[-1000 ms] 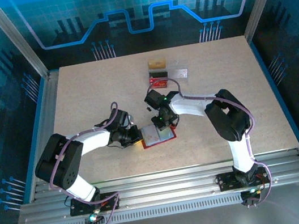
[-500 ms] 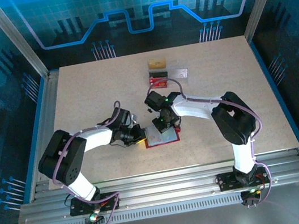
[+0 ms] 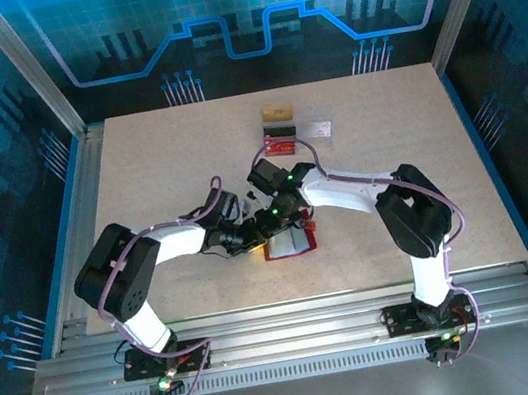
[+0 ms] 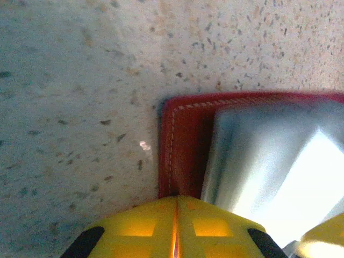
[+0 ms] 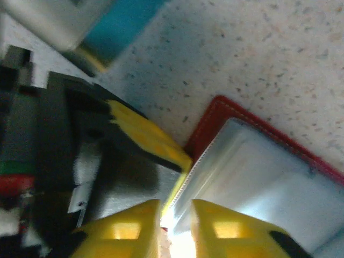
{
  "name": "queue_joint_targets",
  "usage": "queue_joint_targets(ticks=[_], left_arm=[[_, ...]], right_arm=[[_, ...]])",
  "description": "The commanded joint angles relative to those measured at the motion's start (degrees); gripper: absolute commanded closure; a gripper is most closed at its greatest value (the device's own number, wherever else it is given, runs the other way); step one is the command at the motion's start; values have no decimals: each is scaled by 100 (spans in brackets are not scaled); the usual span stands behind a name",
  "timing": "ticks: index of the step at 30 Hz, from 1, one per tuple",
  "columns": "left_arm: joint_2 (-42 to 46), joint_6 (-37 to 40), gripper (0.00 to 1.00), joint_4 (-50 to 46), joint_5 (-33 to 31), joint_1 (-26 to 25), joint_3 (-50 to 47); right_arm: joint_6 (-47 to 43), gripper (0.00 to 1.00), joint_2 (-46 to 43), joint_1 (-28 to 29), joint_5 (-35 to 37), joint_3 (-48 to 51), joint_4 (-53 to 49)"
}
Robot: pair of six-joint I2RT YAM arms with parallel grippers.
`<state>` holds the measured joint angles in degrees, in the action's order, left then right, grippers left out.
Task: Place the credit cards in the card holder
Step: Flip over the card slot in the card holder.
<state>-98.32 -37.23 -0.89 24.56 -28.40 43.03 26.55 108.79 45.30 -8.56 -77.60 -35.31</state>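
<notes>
Both at the card holder's [image 4: 183,145] edge: left tool [image 4: 176,207] closed, right tool [image 5: 176,212] barely parted over the clear plastic sleeves

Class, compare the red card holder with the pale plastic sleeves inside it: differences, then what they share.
The card holder is dark red, the clear plastic sleeves pale grey-white. The holder's edge is stitched; the sleeves are smooth and glossy. The holder lies on the table, the sleeves inside it. Both are flat and rectangular.
</notes>
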Motion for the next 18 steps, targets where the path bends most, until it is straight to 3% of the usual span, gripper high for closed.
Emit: queue_joint_targets(ticks=[1, 14, 18], left_arm=[[-352, 15, 90, -280, 15, -143, -111], [-305, -100, 87, -230, 141, -143, -204], [-286, -100, 87, -234, 148, -144, -225]], right_arm=[[426, 72, 270, -18, -677, -10, 614], [332, 47, -482, -142, -1151, 397, 872], [228, 44, -690, -195, -557, 381, 474]])
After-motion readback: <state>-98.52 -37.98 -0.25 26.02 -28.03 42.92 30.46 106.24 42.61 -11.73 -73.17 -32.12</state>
